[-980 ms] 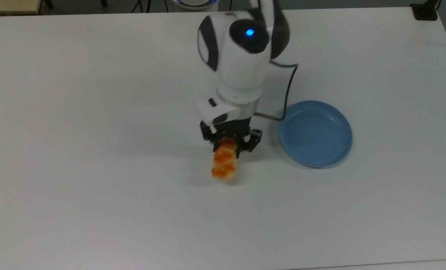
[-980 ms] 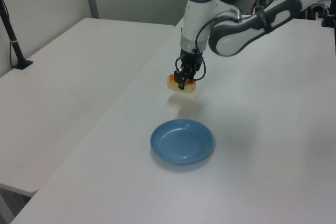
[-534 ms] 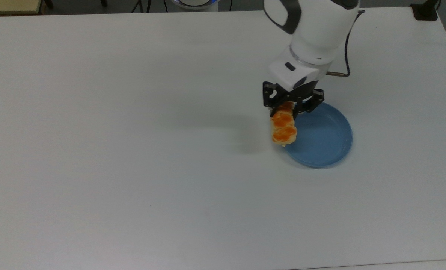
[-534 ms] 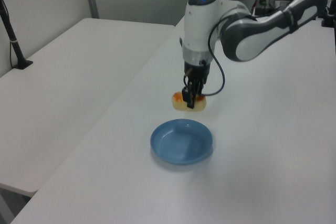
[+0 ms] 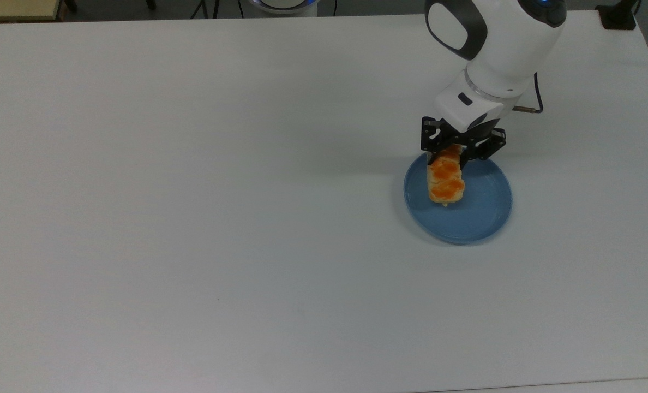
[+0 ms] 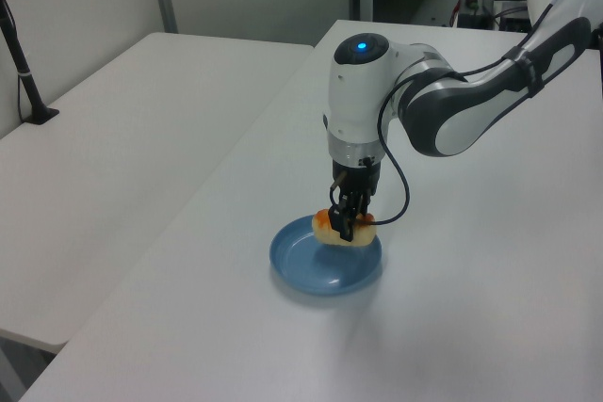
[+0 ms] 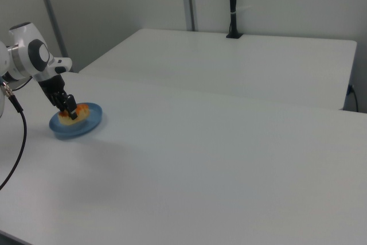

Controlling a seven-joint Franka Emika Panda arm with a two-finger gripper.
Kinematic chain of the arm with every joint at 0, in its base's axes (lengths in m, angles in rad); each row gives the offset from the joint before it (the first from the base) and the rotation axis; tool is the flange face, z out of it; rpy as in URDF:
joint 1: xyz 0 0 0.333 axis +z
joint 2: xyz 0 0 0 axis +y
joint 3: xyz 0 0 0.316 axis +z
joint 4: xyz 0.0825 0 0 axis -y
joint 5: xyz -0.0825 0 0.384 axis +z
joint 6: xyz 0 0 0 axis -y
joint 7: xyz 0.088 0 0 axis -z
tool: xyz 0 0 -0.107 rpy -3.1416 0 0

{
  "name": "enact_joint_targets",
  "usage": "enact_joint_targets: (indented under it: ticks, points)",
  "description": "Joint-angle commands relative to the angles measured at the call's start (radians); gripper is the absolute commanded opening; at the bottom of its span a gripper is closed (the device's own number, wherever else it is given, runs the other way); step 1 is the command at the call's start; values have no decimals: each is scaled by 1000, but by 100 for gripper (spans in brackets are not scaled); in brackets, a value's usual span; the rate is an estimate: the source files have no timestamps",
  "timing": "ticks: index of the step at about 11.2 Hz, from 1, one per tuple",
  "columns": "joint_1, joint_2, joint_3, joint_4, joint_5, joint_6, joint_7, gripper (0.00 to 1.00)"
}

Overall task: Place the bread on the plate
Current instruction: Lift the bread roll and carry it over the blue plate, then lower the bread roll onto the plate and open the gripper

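The bread (image 5: 445, 182) is pinched around its middle in the gripper (image 5: 458, 155); its long axis runs from 12 to 6 o'clock in the top view, over the 10 o'clock part of the plate (image 5: 482, 218) (contact unclear), so release probably needs only a short descent.

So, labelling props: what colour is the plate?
Plain blue plate, clearest in the top view, beneath the bread.
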Motion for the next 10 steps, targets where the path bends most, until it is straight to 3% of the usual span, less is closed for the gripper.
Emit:
enact_joint_targets:
  ticks: [1,3,4,5,8,10]
  points:
    - [29,45,-4,50,-28,71,110,54]
    - [43,68,-4,52,-80,107,165,56]
    - [45,83,-4,52,-91,121,178,96]
    - [43,83,-4,53,-93,121,175,100]
    - [36,77,-6,53,-99,119,173,100]
    - [-7,19,-6,50,-82,104,170,100]
